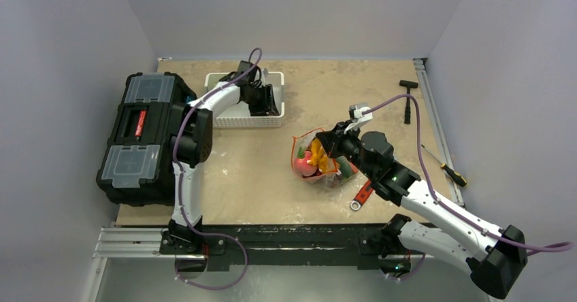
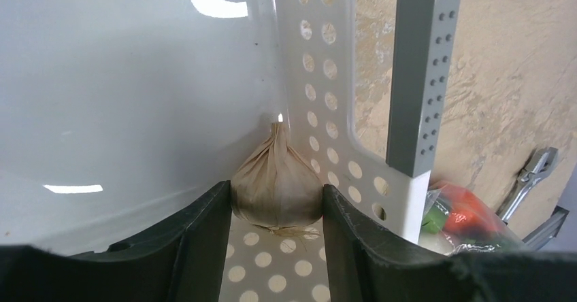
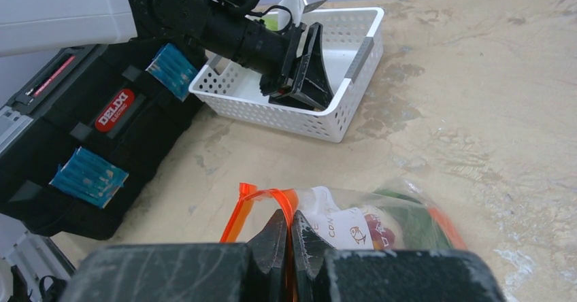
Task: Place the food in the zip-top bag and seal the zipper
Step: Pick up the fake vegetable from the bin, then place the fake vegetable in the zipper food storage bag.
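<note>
The clear zip-top bag (image 1: 320, 162) lies mid-table with toy food inside: orange, pink, green and dark red pieces. My right gripper (image 3: 290, 217) is shut on the bag's orange-red zipper strip (image 3: 262, 196) and holds the mouth up; it also shows in the top view (image 1: 326, 139). My left gripper (image 2: 275, 200) is down in a corner of the white basket (image 1: 245, 120). Its fingers touch both sides of a beige garlic bulb (image 2: 275, 179) that rests on the basket floor.
A black toolbox (image 1: 139, 135) stands at the left, next to the basket. A red-handled wrench (image 1: 363, 194) lies just in front of the bag. A black T-handled tool (image 1: 408, 101) and a screwdriver (image 1: 446, 167) lie at the right edge.
</note>
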